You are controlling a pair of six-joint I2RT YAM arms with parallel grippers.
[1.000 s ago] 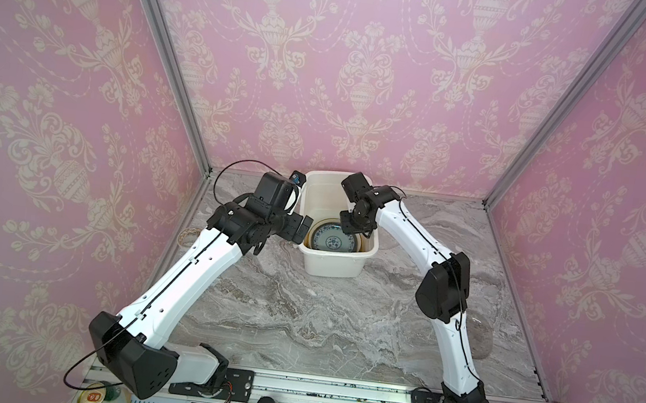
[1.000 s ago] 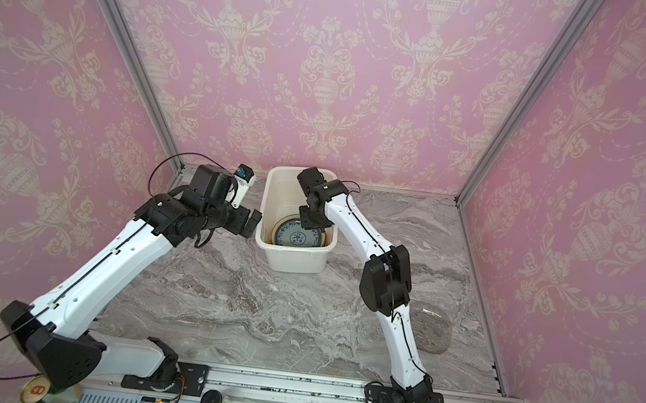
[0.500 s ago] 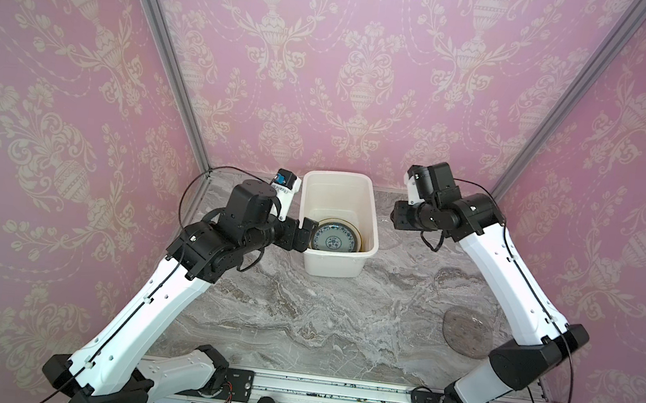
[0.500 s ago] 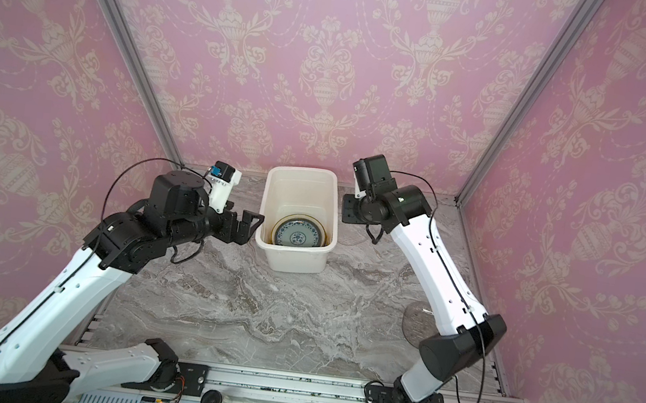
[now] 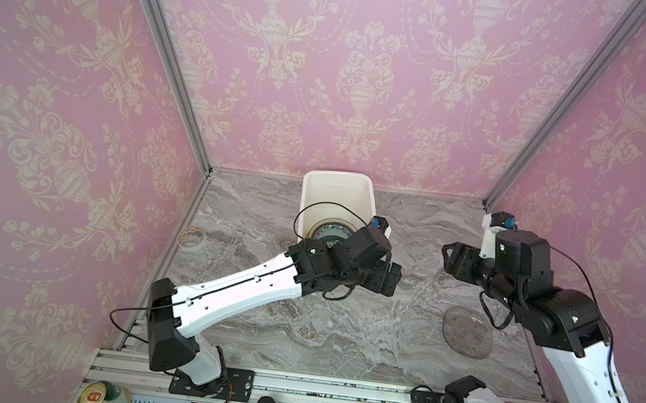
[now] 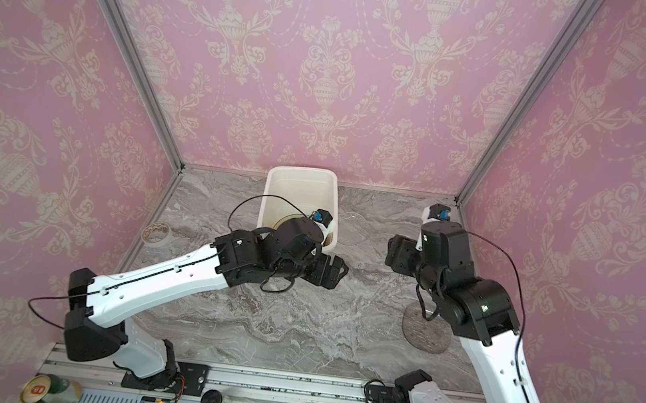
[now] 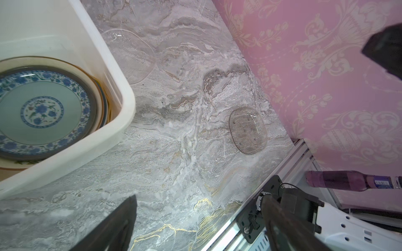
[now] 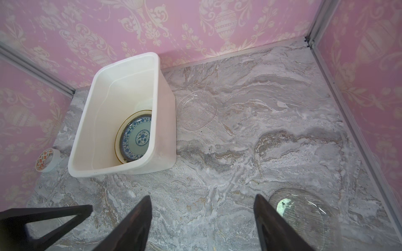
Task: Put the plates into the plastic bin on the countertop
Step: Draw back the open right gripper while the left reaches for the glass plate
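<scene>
While the white bin is sitting at the top centre of both top views, tight against the back wall, the plates inside are lying flat in a stack at its near end. The blue-patterned plate is facing up on top, an amber rim peeping out beneath it. That is looking like tidy nesting: the bin is barely wider than a plate, so flat is the only way they are going in.

Both hands are hanging released, carrying nothing. The left hand is hovering over the worktop just below the bin's near right corner, fingers spread wide. The right hand is hovering right of centre, jaws gaping towards the bin.

Two see-through plates are waiting outside. The clear plate is lying flat just right of the bin in a top view. The grey glass plate is lying at the lower right of the worktop, beside the right arm.

So the job is looking mostly done, with those two to go. I'm guessing the right hand is best placed for the grey one. Its thin edge is hugging the stone, so slipping a finger under is looking tricky.
</scene>
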